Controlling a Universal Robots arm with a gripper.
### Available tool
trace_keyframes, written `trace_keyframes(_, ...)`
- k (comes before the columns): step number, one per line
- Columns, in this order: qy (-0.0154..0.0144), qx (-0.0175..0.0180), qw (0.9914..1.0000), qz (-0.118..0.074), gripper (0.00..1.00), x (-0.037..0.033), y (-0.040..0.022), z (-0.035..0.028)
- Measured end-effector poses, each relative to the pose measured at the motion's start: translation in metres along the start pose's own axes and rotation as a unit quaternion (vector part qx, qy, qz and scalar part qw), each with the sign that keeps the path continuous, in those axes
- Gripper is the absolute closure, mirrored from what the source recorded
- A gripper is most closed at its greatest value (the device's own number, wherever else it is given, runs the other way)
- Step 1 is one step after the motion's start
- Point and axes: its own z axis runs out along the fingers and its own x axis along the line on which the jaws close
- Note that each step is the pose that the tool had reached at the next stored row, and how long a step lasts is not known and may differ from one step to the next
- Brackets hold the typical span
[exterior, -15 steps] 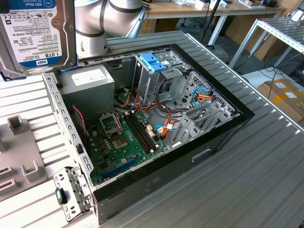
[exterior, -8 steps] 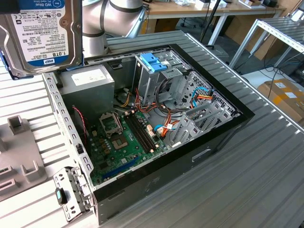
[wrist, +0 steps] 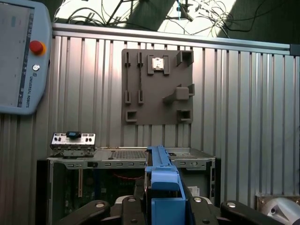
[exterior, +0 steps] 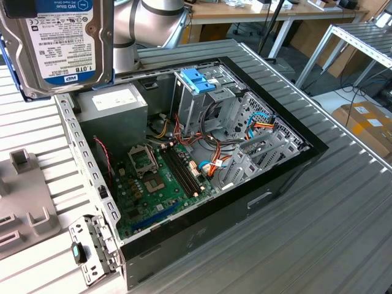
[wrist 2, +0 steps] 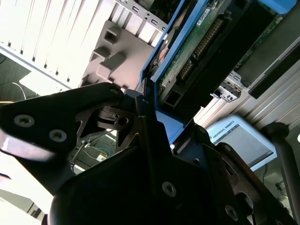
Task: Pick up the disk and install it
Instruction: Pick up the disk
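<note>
Where the jaws close together, the disk (exterior: 61,43) sits clamped between them.

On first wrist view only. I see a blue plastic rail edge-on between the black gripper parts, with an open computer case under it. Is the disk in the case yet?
Observer: No. In the exterior view the flat silver-metal disk with the white and blue label hangs in the air at the exterior view's top left, not in the open black computer case.
Operator: Where's the cage?
Observer: The tall metal cage with a blue plastic top stands upright inside the case, on the exterior view's right of the grey metal box with a white sticker.
Operator: Disk's other face?
Observer: In the second wrist view a green circuit board covers it, next to the blue plastic rail.
</note>
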Motion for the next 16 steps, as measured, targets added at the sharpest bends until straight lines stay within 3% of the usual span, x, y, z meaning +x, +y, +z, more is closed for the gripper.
trace_keyframes(16, 0.0, 0.0, 1.0, 0.0, 0.63, 0.0004, -0.0122, 0.0)
